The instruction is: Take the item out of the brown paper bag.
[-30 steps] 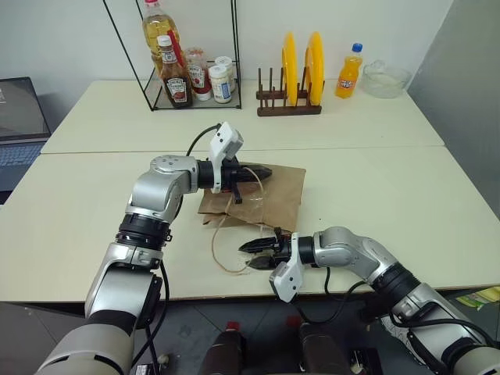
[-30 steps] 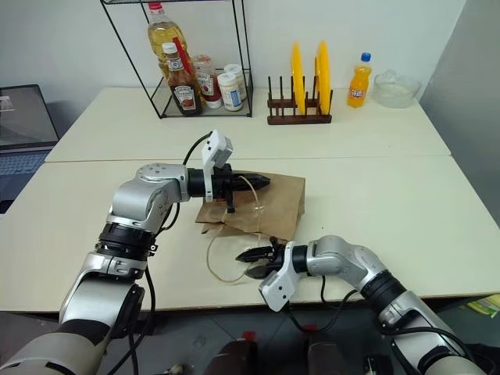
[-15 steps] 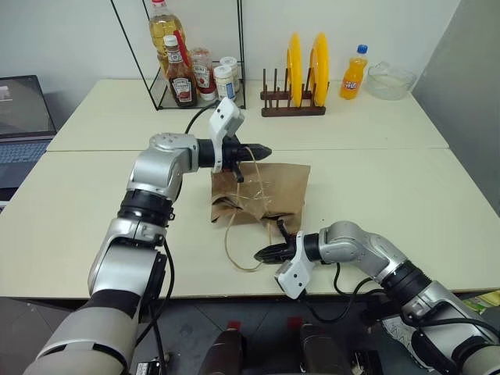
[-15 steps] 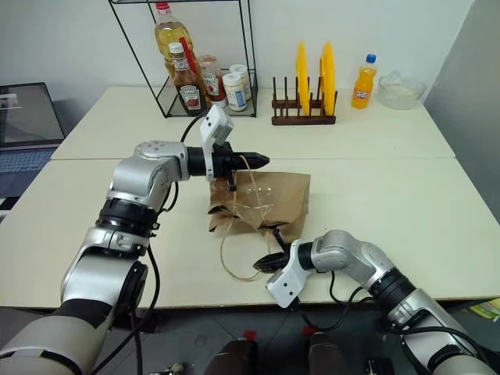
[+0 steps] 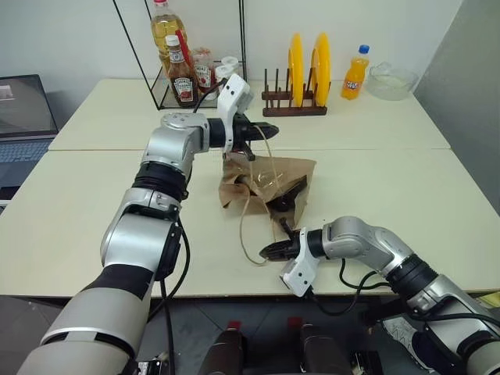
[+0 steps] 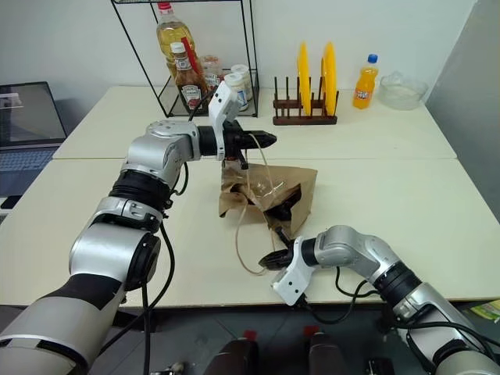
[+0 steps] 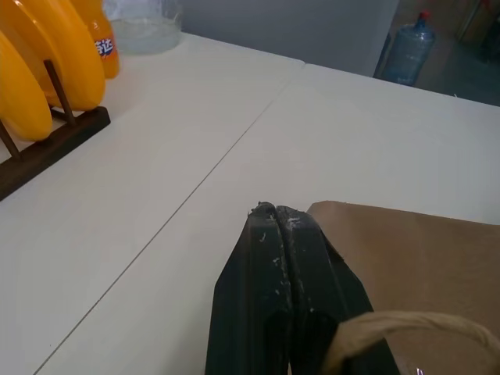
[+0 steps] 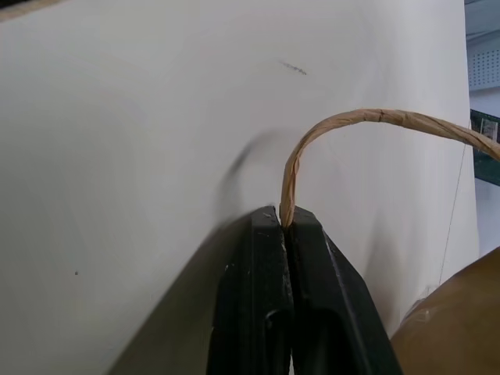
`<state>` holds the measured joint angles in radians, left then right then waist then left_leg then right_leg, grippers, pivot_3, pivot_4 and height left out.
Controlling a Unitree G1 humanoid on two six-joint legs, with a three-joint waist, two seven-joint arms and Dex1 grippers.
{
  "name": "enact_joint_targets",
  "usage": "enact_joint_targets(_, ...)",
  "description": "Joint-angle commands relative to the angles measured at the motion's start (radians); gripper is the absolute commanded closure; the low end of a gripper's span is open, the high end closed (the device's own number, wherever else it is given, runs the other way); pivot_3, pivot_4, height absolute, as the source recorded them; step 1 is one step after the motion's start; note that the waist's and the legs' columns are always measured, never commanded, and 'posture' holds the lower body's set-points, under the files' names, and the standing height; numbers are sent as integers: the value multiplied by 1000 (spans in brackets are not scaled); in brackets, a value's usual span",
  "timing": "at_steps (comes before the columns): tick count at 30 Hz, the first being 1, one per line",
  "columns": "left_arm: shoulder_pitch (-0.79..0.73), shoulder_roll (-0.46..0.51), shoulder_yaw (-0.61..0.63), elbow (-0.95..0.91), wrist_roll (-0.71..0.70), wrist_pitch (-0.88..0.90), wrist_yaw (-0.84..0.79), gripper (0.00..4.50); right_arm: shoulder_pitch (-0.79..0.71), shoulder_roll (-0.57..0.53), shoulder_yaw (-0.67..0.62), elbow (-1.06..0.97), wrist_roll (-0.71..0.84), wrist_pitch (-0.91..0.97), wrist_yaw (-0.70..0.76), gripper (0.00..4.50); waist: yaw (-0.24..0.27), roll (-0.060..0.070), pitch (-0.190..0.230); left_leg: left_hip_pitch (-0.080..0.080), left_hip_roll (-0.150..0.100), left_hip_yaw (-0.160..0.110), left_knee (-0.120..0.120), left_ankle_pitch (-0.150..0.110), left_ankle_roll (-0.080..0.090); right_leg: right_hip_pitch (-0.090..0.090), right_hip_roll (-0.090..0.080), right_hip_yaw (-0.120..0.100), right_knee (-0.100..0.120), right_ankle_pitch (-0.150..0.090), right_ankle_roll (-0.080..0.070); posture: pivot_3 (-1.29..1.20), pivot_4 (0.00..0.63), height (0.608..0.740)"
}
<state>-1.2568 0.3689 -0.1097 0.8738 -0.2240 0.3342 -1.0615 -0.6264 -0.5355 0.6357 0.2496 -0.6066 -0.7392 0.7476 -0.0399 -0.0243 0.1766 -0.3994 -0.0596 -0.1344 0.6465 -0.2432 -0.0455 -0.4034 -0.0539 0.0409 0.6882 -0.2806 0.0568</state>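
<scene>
**Both grippers pinch the bag's handles, bottle visible in the mouth**

The brown paper bag (image 5: 269,181) sits on the near table (image 5: 70,211), its mouth pulled open toward the robot. Inside the opening the dark body of the item (image 6: 287,205) shows, lying low in the bag; its cap and label cannot be made out.

The left gripper (image 5: 267,130) hangs above the bag's far edge, clenched on one cord handle (image 7: 406,328), which loops up from the bag to its fingers. The right gripper (image 5: 268,251) lies low near the table's front edge, just in front of the bag, its fingers pressed together on the other cord handle (image 8: 344,125), which curves away from the fingertips toward the bag.

On the far table stand a wire rack (image 5: 195,55) with sauce bottles, a wooden plate rack (image 5: 293,105) holding two yellow plates, an orange soda bottle (image 5: 354,73) and a glass bowl (image 5: 388,78). A laptop (image 5: 23,117) sits at the left.
</scene>
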Motion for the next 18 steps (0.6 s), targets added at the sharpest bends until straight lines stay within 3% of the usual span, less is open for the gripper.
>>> enact_joint_targets(1, -86, 23, 63, -28, -6, -65, 3, 4500, 53, -34, 79, 78, -70, 13, 71, 4489, 0, 0, 0, 0, 0, 0, 0, 0, 0, 0, 0, 0, 0, 0, 0, 0, 150, 740)
enact_joint_targets(9, -111, 15, 71, 8, 17, -109, -10, 4500, 51, -24, 67, 86, -67, 19, 52, 4489, -1, 0, -2, 10, 0, 0, -2, 0, 0, 14, 1, -3, -7, 0, 0, 0, 150, 740)
enact_joint_targets(13, -96, 18, 69, -9, 20, -107, -29, 4500, 80, -19, 7, 23, 57, 92, 89, 4489, 0, 0, -2, 11, 0, 0, -2, 0, 0, 16, 0, -3, -7, 0, 1, 0, 150, 740)
enact_joint_targets(18, -78, 22, 71, -33, 19, -94, -46, 4500, 173, -60, -84, -222, 253, 290, 199, 3301, 0, 0, -2, 11, 1, -2, -1, 0, 0, 15, 0, -2, -7, 0, 1, 0, 150, 740)
